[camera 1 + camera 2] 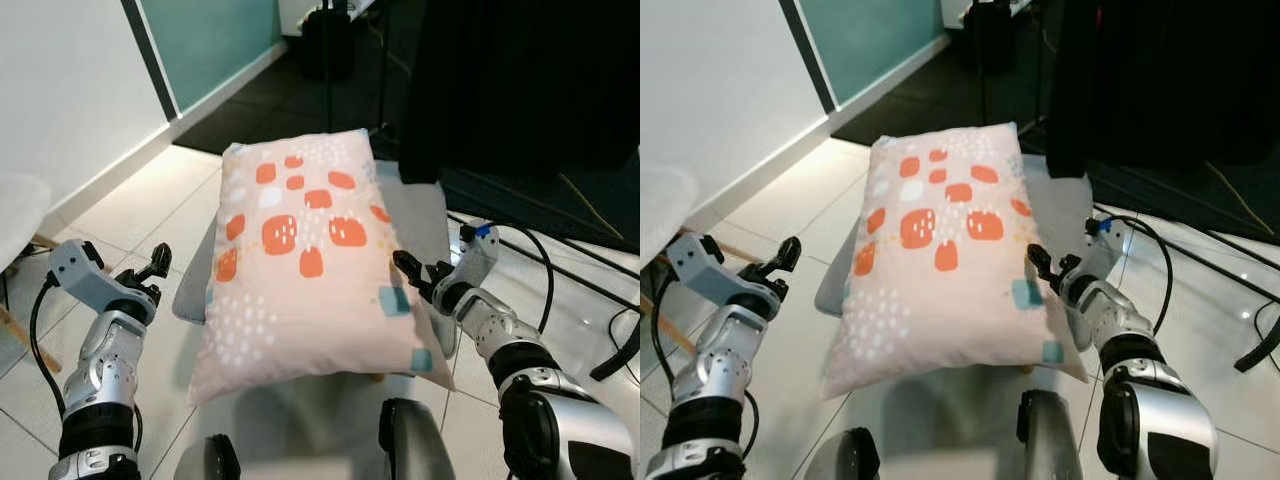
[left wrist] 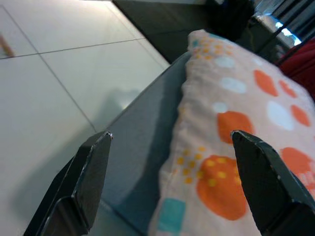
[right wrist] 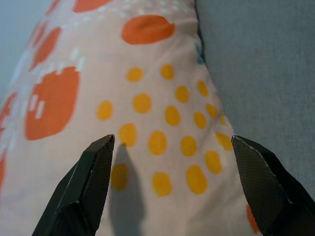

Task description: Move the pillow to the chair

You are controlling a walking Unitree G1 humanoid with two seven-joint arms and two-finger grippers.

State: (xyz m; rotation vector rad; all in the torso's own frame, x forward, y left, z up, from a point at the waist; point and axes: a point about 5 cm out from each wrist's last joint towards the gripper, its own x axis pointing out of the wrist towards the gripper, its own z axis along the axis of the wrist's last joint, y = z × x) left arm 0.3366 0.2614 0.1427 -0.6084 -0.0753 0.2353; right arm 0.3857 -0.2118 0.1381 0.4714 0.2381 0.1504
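A pale pink pillow [image 1: 300,260] with orange patches and white and yellow dots lies flat on the grey chair seat [image 1: 425,215], overhanging its near edge. My left gripper [image 1: 152,268] hovers open beside the pillow's left edge, a short gap away from it. My right gripper [image 1: 412,272] stands open at the pillow's right edge, close to the fabric [image 3: 162,113]. In the left wrist view the pillow [image 2: 236,128] rests on the grey seat [image 2: 147,142] between the spread fingers.
White tiled floor [image 1: 150,200] surrounds the chair. A white wall with a teal panel [image 1: 210,40] runs along the left. A black curtain [image 1: 520,80] and a stand pole [image 1: 327,60] stand behind the chair. Black cables [image 1: 560,270] cross the floor at right.
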